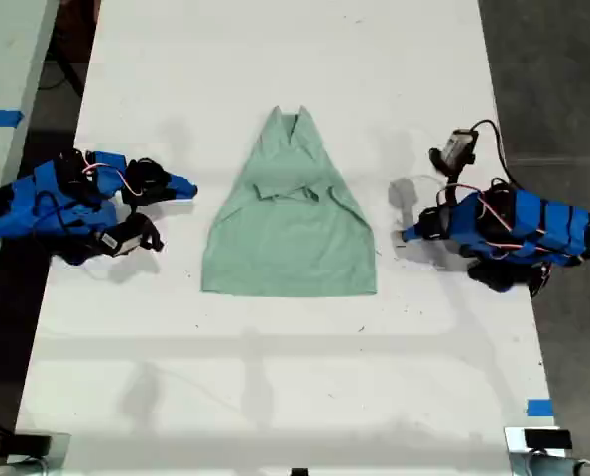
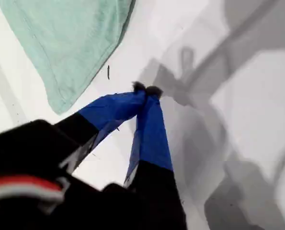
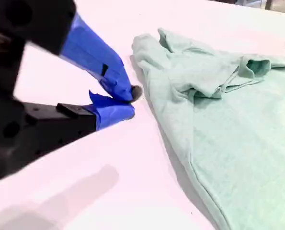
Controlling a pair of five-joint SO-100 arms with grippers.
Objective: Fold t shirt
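The white table (image 1: 275,377) carries the t shirt (image 1: 290,233) at its middle, both sleeves folded inward. My second gripper (image 3: 128,99) and my first gripper (image 2: 146,89) rest apart from it, jaws closed, empty.

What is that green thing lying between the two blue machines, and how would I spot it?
Start from the long white table that fills the exterior view. Midway along it, between the two blue arms, lies the t shirt, touched by neither. It is the only soft, pale mint-green thing there: its sleeves are folded in over its front, so it tapers from a wide hem up to a narrow V neck.
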